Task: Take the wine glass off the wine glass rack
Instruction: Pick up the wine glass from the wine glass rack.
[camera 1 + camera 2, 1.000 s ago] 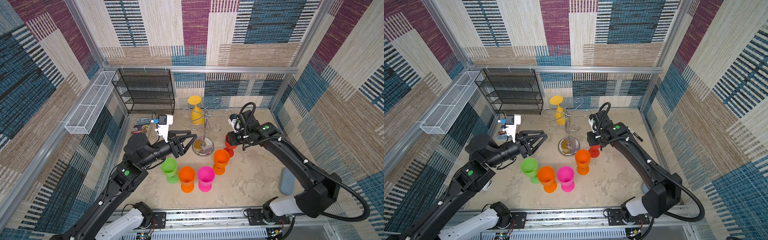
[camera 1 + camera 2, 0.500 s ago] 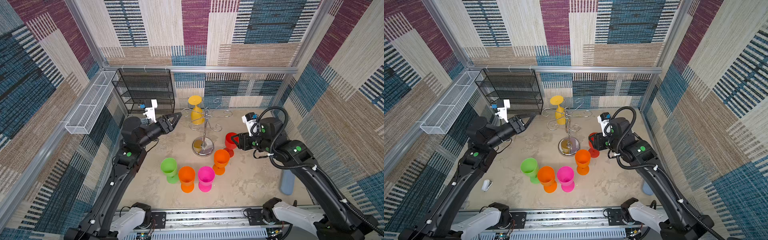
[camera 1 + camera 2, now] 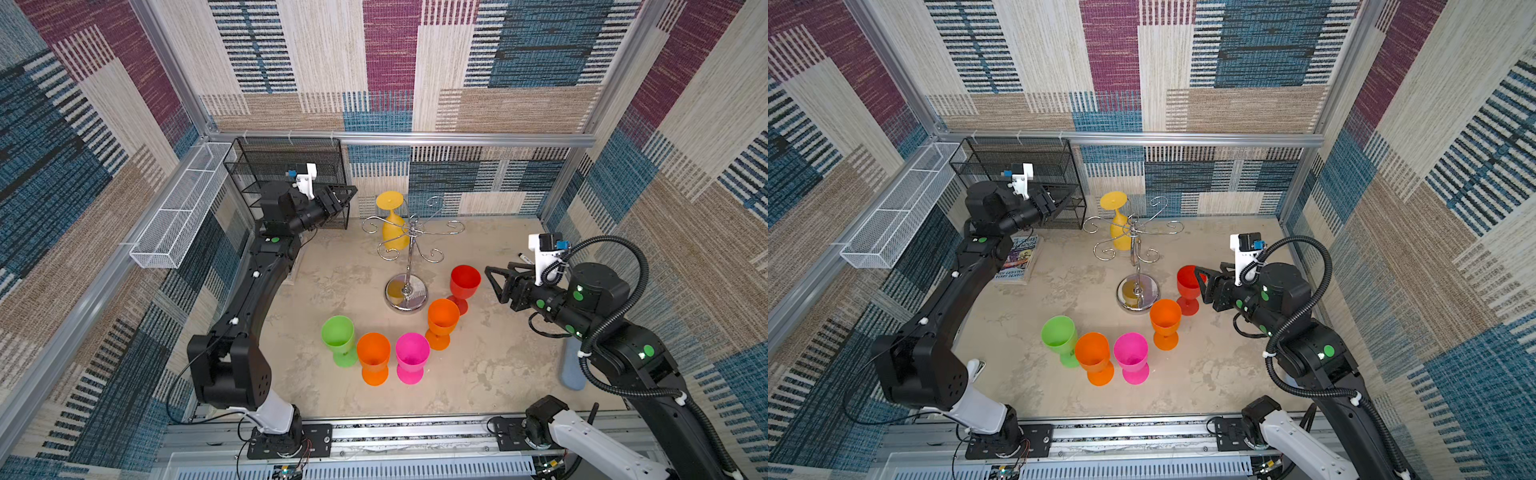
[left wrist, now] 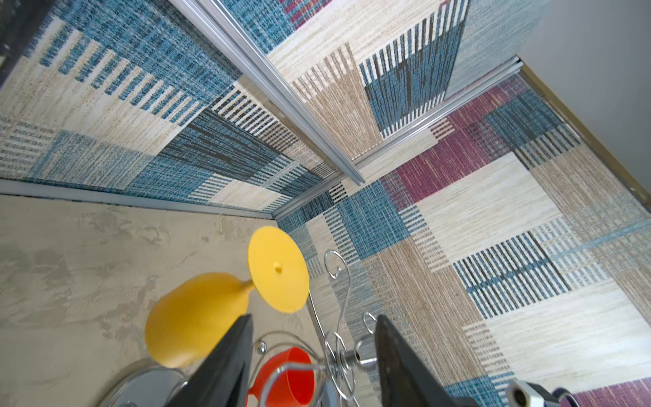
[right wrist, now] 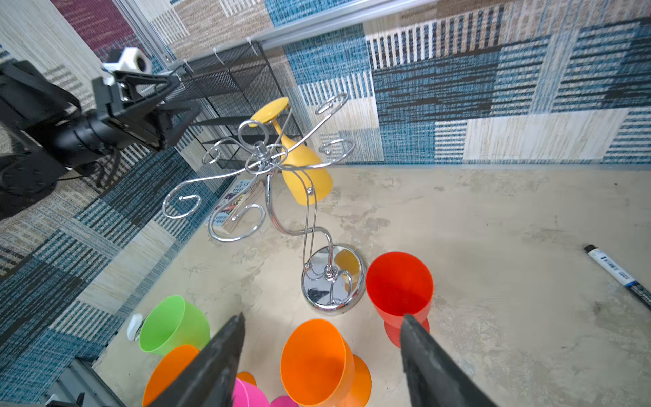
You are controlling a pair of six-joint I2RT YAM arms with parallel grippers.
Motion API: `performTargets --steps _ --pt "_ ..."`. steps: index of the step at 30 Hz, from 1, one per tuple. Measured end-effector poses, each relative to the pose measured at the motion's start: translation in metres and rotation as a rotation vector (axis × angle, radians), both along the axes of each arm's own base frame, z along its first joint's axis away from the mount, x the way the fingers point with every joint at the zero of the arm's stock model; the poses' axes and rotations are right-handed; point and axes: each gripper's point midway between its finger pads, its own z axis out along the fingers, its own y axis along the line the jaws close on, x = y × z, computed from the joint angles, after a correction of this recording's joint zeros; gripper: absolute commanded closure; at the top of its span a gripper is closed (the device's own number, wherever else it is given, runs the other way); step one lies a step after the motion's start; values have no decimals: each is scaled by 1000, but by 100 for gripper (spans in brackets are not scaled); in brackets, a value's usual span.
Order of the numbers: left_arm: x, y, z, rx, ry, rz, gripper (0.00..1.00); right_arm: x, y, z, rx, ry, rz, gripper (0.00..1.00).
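Left pincer (image 4: 313,319) raised toward yellow wine glass (image 3: 392,239); it and right pincer (image 5: 323,316) spread, empty. Next I unhook it from the wine glass rack (image 3: 406,296).

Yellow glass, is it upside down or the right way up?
Upside down. The glass hangs from the rack: its flat foot is on top and its bowl hangs below.

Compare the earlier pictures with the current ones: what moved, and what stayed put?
Left gripper dipped slightly and swung back toward the black shelf. Right gripper withdrew from the red glass, fingers spreading. Yellow glass still hangs on the rack; the other glasses stayed.
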Motion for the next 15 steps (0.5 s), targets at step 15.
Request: performTargets --steps 15 --pt "38 -32 -40 -55 105 -193 42 4 -4 -7 10 7 -37 28"
